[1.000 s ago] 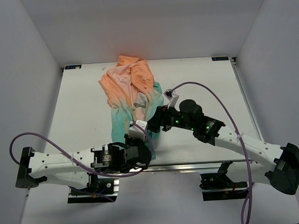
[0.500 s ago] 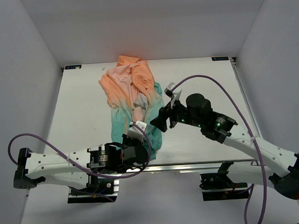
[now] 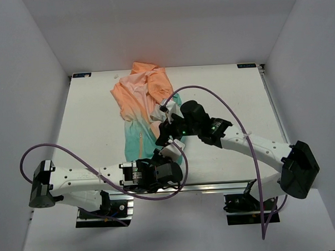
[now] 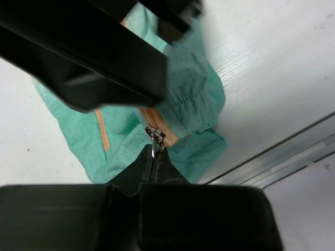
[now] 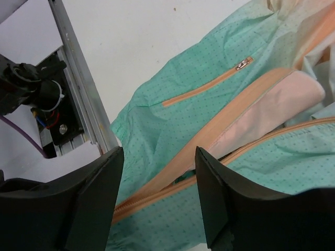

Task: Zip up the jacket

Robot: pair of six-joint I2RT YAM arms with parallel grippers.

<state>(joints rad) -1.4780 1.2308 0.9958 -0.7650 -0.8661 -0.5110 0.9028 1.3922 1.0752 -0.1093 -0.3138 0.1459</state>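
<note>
While left gripper [image 4: 152, 160] pinches zipper pull [image 4: 153, 143] | right gripper [image 5: 158, 157] spread above jacket [image 5: 183, 120]

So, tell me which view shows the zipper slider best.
Left wrist: the slider shows sharp at the hem, pinched in the left end effector. Right wrist shows only zipper tape; top view hides it under the left arm.
</note>
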